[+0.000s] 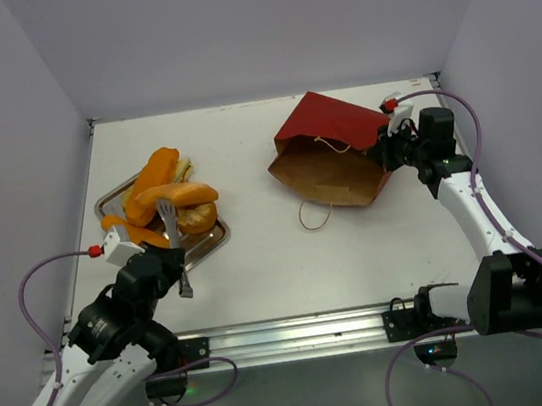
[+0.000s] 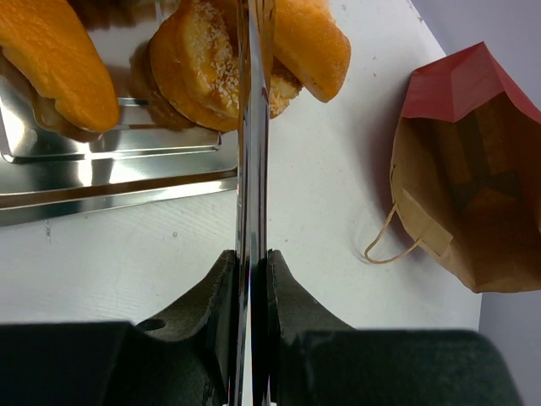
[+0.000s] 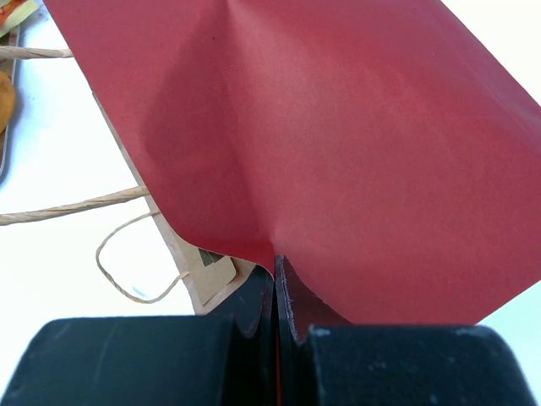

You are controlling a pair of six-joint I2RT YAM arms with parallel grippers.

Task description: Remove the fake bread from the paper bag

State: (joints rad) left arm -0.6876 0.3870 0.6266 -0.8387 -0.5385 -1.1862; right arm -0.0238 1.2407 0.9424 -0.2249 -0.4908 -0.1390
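Note:
The dark red paper bag [image 1: 331,124] lies on its side, its brown inside open toward the front. In the left wrist view the bag [image 2: 473,169] shows only brown folds inside, no bread. My right gripper [image 1: 385,154] is shut on the bag's red edge [image 3: 338,127], pinched between the jaws [image 3: 275,269]. The fake bread is piled on the metal tray [image 1: 211,242]: long orange rolls [image 1: 158,173], a round bun [image 1: 197,217] and a pale wedge [image 1: 183,165]. My left gripper [image 1: 176,269] is shut on metal tongs [image 2: 252,152], whose tips reach a long orange roll.
The bag's tan cord handles [image 1: 313,215] trail on the white table toward the middle; they also show in the right wrist view [image 3: 135,283]. Grey walls close the table on the left, back and right. The tray's rim [image 2: 110,182] lies just ahead of my left gripper [image 2: 252,264].

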